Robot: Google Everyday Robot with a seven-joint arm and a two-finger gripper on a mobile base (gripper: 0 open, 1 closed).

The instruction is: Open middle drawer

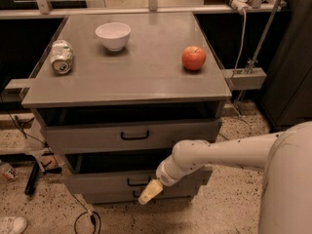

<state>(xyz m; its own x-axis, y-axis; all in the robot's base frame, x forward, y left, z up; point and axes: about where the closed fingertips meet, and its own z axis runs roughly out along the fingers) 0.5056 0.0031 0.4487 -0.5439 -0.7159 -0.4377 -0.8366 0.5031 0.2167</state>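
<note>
The grey cabinet (131,82) has three drawers stacked in its front. The middle drawer (97,183) has a flat grey front and a small black bar handle (133,182). It stands pulled out a little, with a dark gap above it. My gripper (149,192) hangs at the end of the white arm (219,152), just below and right of that handle, in front of the lowest drawer (112,197). Its tan tip points down and to the left.
The top drawer (87,138) also stands pulled out, with its black handle (135,136) at the centre. On the cabinet top are a white bowl (113,35), a crushed can (62,57) and a red apple (193,58). Cables (83,218) lie on the floor at the left.
</note>
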